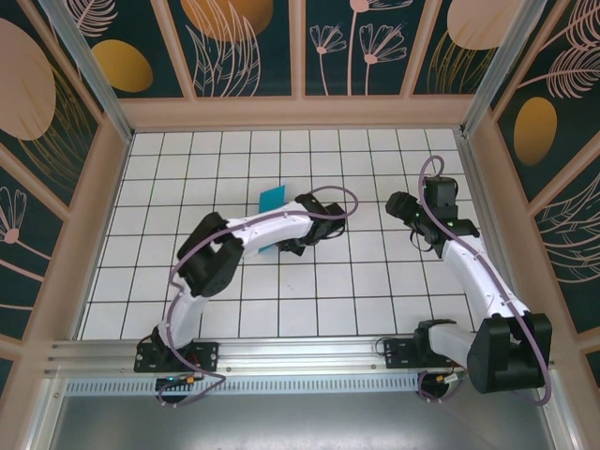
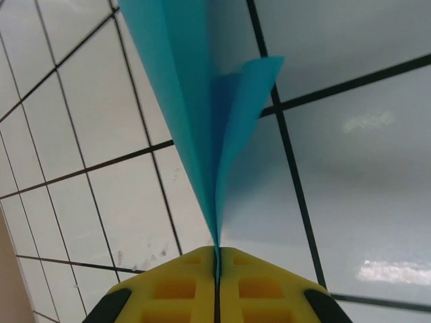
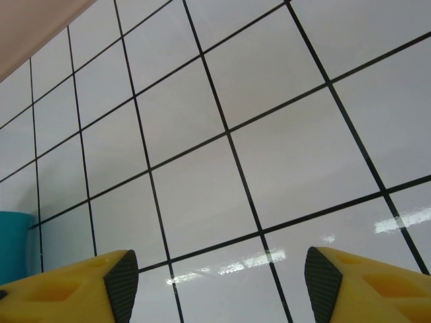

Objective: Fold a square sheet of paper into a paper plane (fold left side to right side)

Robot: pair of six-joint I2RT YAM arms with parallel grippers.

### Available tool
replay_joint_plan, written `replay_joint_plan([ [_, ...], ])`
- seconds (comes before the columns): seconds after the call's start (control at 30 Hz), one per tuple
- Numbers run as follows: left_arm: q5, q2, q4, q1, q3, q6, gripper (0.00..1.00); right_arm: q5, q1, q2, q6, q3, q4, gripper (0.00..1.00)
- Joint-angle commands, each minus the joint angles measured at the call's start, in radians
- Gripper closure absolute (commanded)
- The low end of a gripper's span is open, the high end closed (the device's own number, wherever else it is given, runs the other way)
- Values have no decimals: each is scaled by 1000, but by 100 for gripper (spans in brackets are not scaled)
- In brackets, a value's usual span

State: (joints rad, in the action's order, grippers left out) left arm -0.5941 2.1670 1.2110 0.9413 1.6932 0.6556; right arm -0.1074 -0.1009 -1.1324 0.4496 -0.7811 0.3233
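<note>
White tiles ruled with black lines cover the table (image 1: 375, 300) in the top view. A beige frame and dark wall panels (image 1: 356, 42) painted with pale plants and orange ovals fence it in. The left arm (image 1: 272, 227) stretches to the middle of the frame. The teal paper (image 1: 272, 198) pokes out above its forearm, mostly hidden by the arm. The right arm (image 1: 469, 267) bends at centre right, well apart from the paper.

From the left wrist, the left gripper (image 2: 217, 259) has its yellow fingers pressed together on the paper's lower edge. The folded paper rises up the frame, one flap curling right, its top cut off. Tiles behind are soft with glare.

From the right wrist, the right gripper (image 3: 219, 276) is spread wide over bare tile. A teal sliver sits at lower left, cut by the frame edge, and a beige wall strip (image 3: 34, 20) crosses the upper left.
</note>
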Motion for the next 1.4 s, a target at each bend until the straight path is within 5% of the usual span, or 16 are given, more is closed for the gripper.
replay_joint_plan([
  [0.0, 4, 74, 37, 13, 67, -18, 91, -45, 15, 19, -19, 24, -36, 31],
  [0.43, 37, 207, -45, 13, 138, -51, 81, -99, 50, -33, -60, 18, -18, 31],
  [0.8, 92, 169, -61, 14, 164, -58, 28, -100, 56, -98, -86, -40, 37, 31],
  [0.9, 147, 108, -122, 14, 130, -83, 16, -113, 56, -100, -75, -41, 27, 31],
  [1.17, 397, -191, -420, -1, -70, -200, 5, -184, 5, -162, -53, -85, 27, 31],
  [1.37, 574, -479, -648, -158, -294, -203, 1, -252, -164, -247, 19, -129, -67, 33],
])
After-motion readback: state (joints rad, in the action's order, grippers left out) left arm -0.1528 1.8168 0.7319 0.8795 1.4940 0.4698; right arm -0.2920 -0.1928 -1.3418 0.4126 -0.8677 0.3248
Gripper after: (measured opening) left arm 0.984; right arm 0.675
